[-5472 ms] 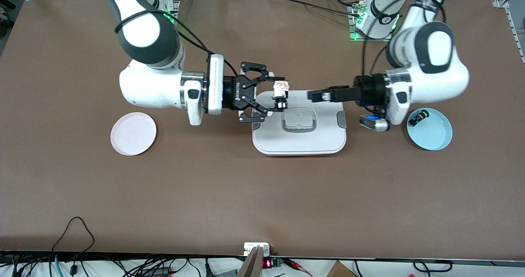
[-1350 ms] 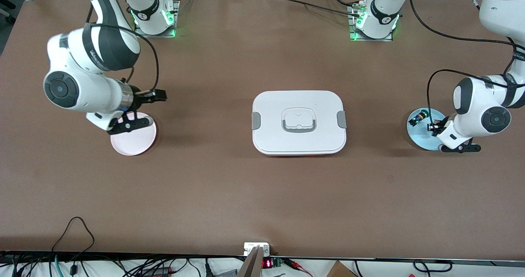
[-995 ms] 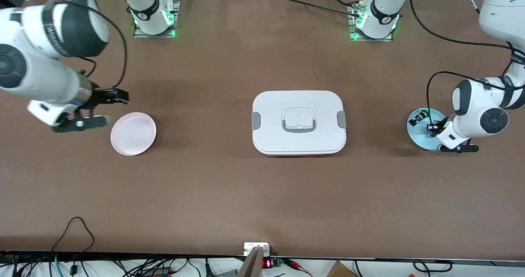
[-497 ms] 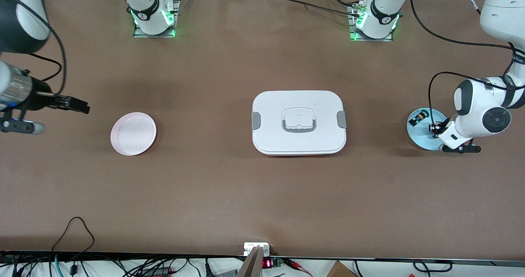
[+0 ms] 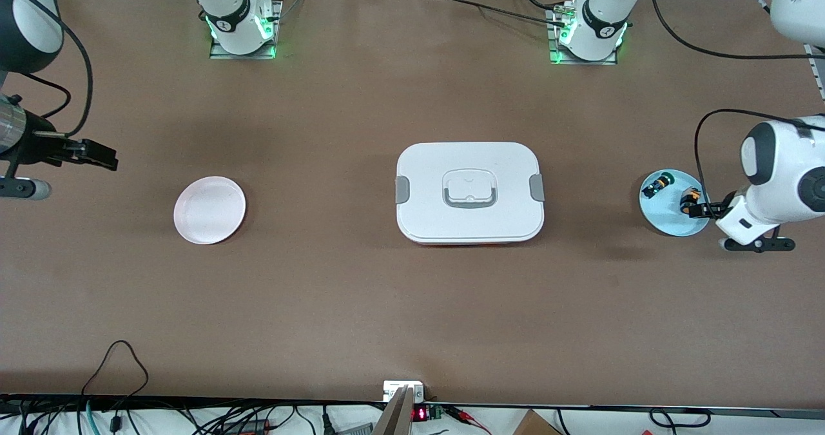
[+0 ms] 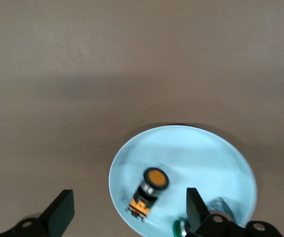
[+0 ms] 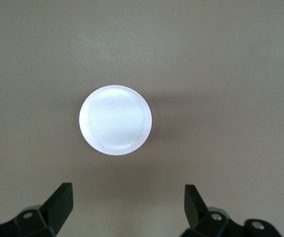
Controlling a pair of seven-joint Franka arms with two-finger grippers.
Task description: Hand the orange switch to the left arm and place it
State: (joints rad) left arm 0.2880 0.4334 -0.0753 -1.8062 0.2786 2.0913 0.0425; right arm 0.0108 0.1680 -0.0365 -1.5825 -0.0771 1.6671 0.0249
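Observation:
The orange switch lies on its side on the light blue plate toward the left arm's end of the table. In the left wrist view the orange switch lies on the blue plate, its orange cap showing. My left gripper is open and empty, over the plate's rim beside the switch; it shows in its wrist view. The white box stands shut at mid-table. My right gripper is open and empty, over bare table by the pink plate; it shows in its wrist view.
A black switch with a green tip lies on the blue plate too, and shows in the left wrist view. An empty pink plate sits toward the right arm's end, seen from above in the right wrist view.
My right arm has swung from over the pink plate out toward its end of the table. My left arm has pulled back to the blue plate's rim, and the orange switch now shows there.

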